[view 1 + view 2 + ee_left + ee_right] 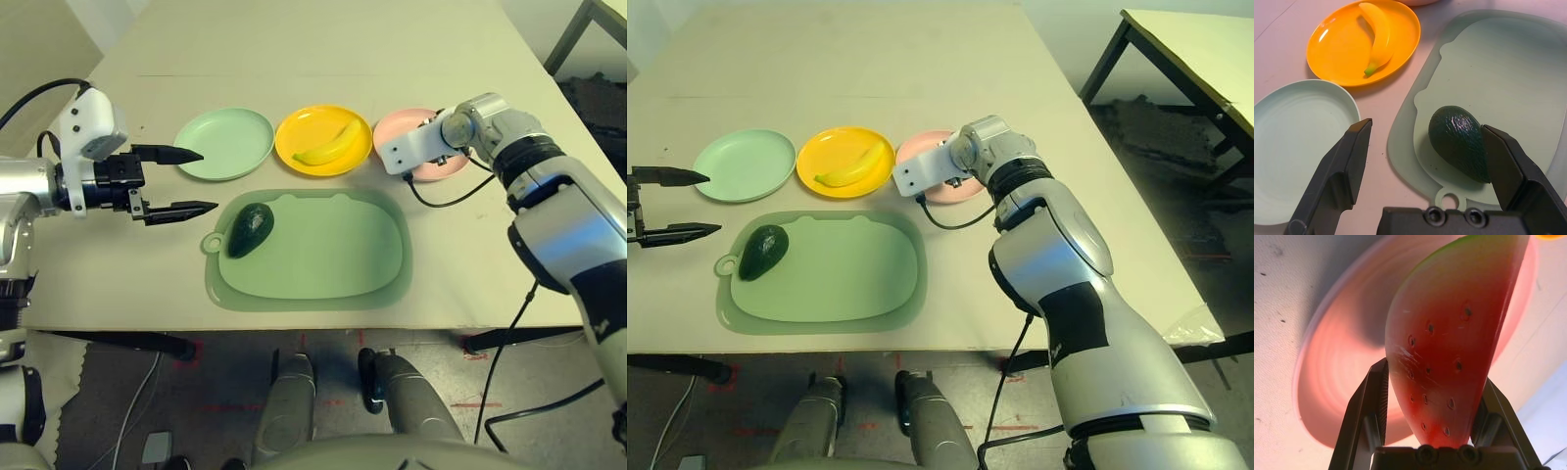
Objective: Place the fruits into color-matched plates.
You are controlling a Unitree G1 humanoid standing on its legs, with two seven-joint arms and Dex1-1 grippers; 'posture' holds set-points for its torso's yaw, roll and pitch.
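Note:
A dark green avocado (250,229) lies on the left part of the large green mat (323,255). My left gripper (206,180) hovers open just left of it, one finger near the mint green plate (230,142), which holds nothing. The yellow banana (328,145) rests in the yellow plate (299,127). My right gripper (1432,377) is shut on the red watermelon wedge (1444,347), holding it just above the pale pink plate (1337,367), rind end away from the wrist. In the head views the right wrist covers part of the pink plate (397,125).
The three plates stand in a row behind the mat. A black cable (441,201) loops from my right wrist over the table beside the mat. The table's front edge runs just below the mat. Another table (1195,49) stands to the far right.

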